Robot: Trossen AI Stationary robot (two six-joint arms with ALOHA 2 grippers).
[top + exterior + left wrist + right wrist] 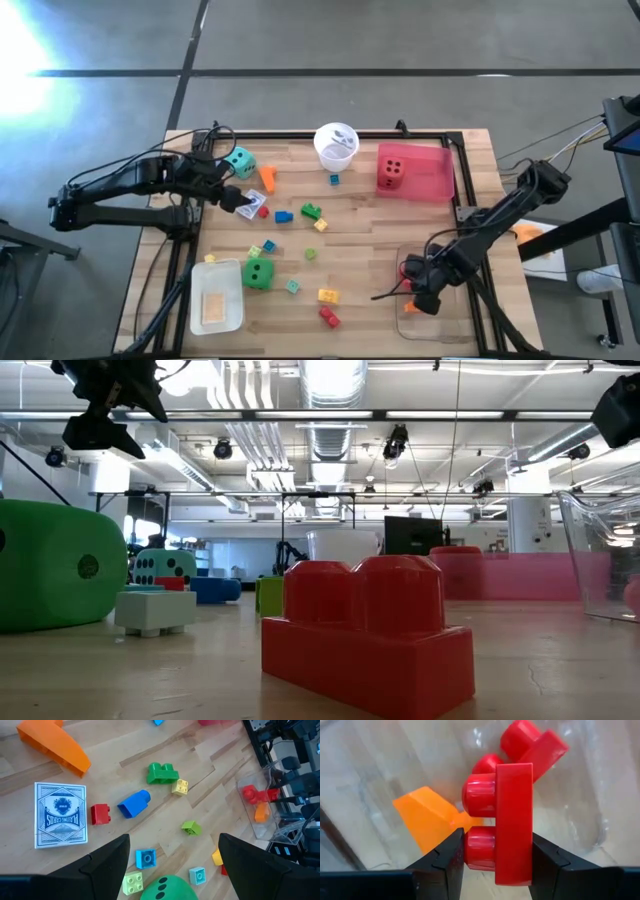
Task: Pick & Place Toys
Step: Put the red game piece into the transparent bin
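The right gripper (pixel 495 852) hangs inside the clear tray (pixel 445 335) at the table's right near corner, its fingers closed on a red brick (pixel 505 820) held by two opposite sides, studs facing sideways. An orange brick (pixel 427 817) and a second red brick (pixel 532 745) lie in the tray beneath it. The held brick appears to be hollow moulded plastic: light, rigid and smooth, so a modest squeeze across its flat parallel walls should hold it, whereas a grip on the rounded studs would probably slip. It is unlikely to break if let fall into the tray from this height. The left gripper (pixel 172 855) hovers with its fingers spread and empty over the scattered toys at the left middle of the table, near a pack of playing cards (pixel 60 815), a small red brick (pixel 100 813), a blue brick (pixel 134 803) and a green brick (pixel 161 773). A teal die (pixel 240 162) sits near the far left edge; a red die (pixel 391 173) rests in the pink tray (pixel 435 172), beside the white cup (pixel 335 145).
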